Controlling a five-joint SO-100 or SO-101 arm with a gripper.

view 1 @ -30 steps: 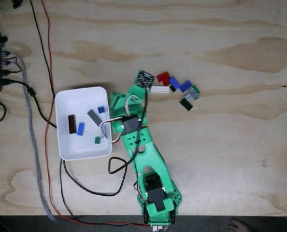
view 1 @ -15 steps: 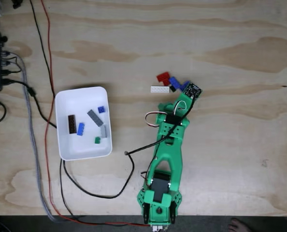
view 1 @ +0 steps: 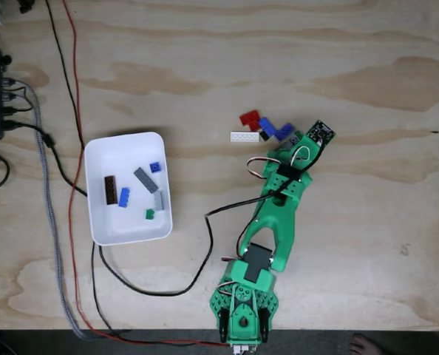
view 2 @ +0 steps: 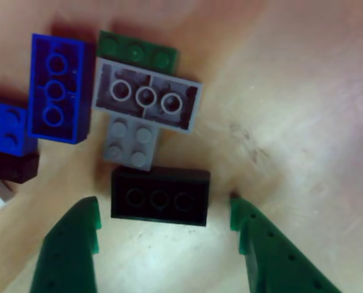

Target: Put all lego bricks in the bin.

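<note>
**Reaching for the black brick beside the pile**

Hovering over the loose bricks, the pincer is seen about half open and nothing is held in it. Its two green fingers stand on either side of the black brick, and neither finger is touching it.

The black brick is taken as the landmark. It lies upside down on the table, with its hollow tubes facing up. Its long axis runs left to right in the other view, so it lies across the gap between the fingers. Just above it a small grey plate is found, and above that a grey brick, also turned over. A dark green brick lies beyond the grey one, and a blue brick to the upper left.

In the fixed view the bin is placed well apart, to the left of the pile, and several bricks are already inside it.

The brick is judged to be light, stiff and not fragile, but its smooth walls may be slippery. As the fingers stand now, the short ends would be pinched. A turn of the wrist, so that the two long walls are taken, is judged safer. The grey plate is very near and could be pushed.
</note>
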